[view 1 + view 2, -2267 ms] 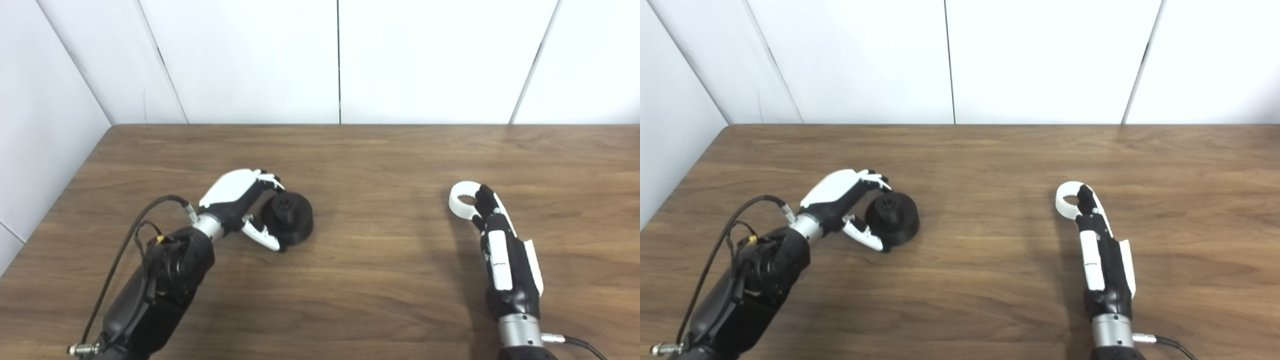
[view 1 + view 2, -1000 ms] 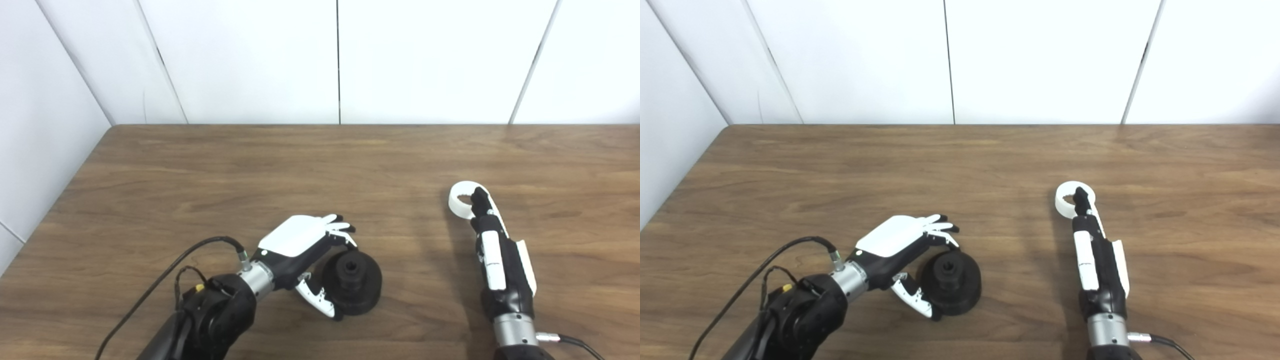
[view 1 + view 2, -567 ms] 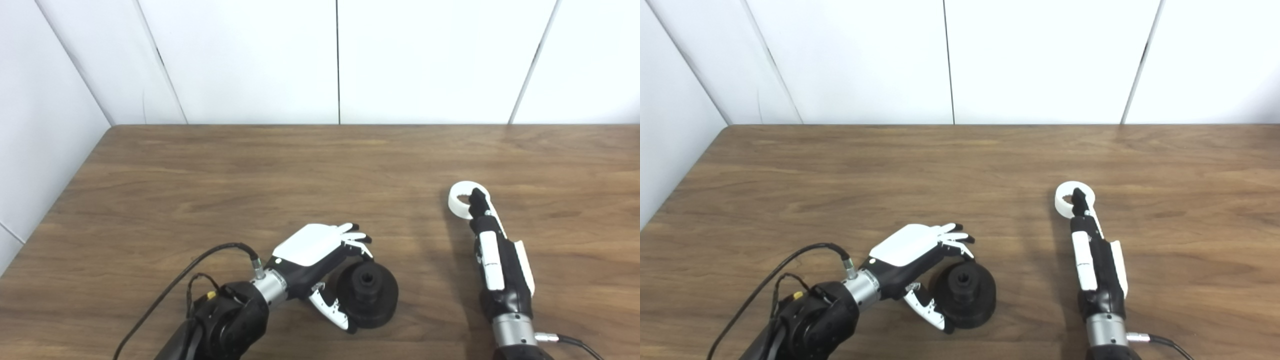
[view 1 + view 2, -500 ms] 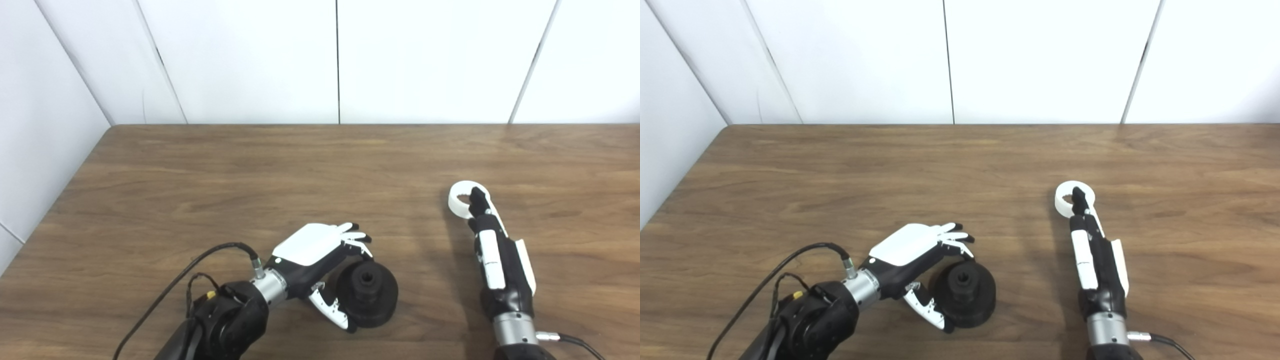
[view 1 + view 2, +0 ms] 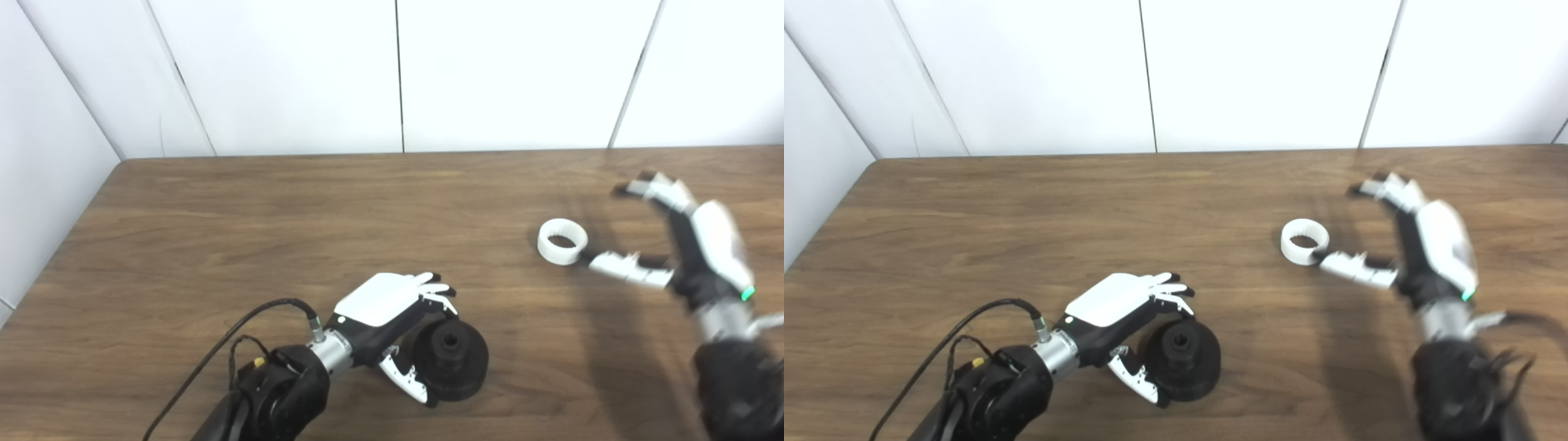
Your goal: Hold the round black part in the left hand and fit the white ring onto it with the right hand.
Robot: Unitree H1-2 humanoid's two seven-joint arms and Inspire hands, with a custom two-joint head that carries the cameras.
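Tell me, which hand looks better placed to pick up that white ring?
The right hand: it is open beside the white ring, thumb well above it. The left hand is around the black part.

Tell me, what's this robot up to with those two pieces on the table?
It is putting two parts together. Its left hand cups the round black part, which sits on the wooden table. The right hand is spread open beside the white ring, which lies flat on the table, not gripped. The ring is not yet on the black part.
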